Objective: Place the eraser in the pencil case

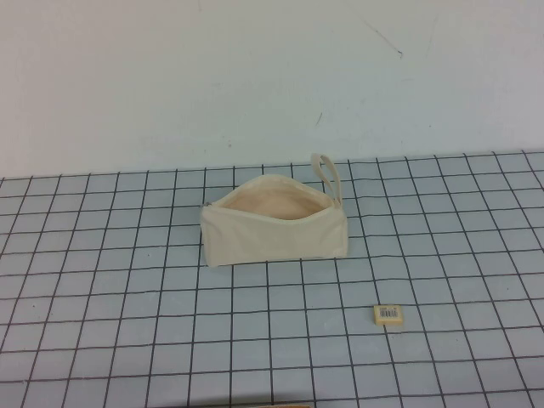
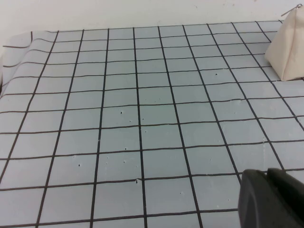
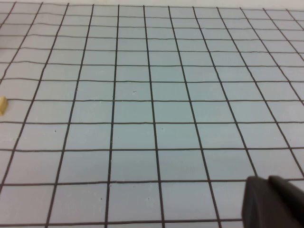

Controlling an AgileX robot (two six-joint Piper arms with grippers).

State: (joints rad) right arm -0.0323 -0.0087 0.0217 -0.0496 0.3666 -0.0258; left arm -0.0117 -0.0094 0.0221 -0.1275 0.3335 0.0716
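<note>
The cream canvas pencil case [image 1: 274, 225] stands open in the middle of the table, its peach lining showing and its loop handle [image 1: 327, 174] at the far right end. The tiny cream eraser [image 1: 388, 314] with a striped label lies flat on the mat in front of the case and to its right, about two squares away. Neither arm shows in the high view. In the left wrist view, my left gripper [image 2: 266, 173] is shut and empty low over the mat, with a corner of the case [image 2: 289, 47] far off. My right gripper [image 3: 267, 179] is shut and empty; the eraser [image 3: 2, 105] sits at that picture's edge.
A pale blue mat with a black grid [image 1: 127, 280] covers the table. A white wall [image 1: 255, 76] rises behind the mat's far edge. The mat's far left corner curls down in the left wrist view [image 2: 14, 40].
</note>
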